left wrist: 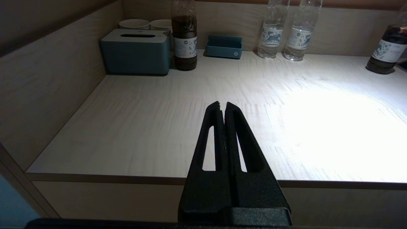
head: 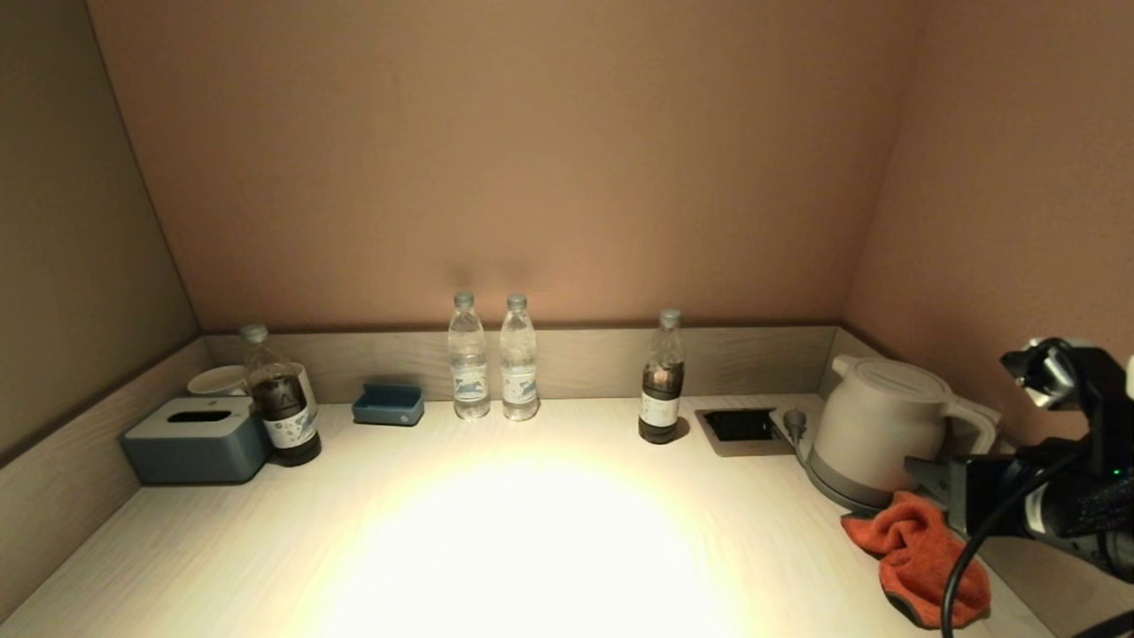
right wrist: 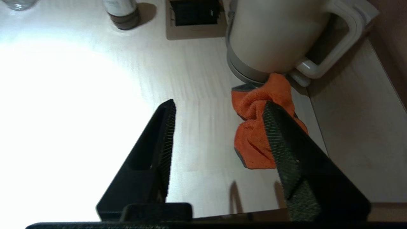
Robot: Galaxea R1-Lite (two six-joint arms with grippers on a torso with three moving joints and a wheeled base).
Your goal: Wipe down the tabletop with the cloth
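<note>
At the bench's right edge, the cloth [head: 917,554] lay crumpled against the kettle [head: 877,425]. Bottle labels [left wrist: 185,46] were unreadable; the left gripper [left wrist: 222,105] was closed. The right gripper [right wrist: 219,108] gaped wide above the cloth [right wrist: 257,127].

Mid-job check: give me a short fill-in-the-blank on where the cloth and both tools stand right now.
1. The crumpled orange cloth lies touching the base of the white ____.
2. The right tool hangs above the pale wooden tabletop with its fingers ____.
3. The left tool is ____ and holds nothing.
4. ____ clear plastic water bottles stand side by side at the back wall.

Missing words: kettle; open; shut; Two
</note>
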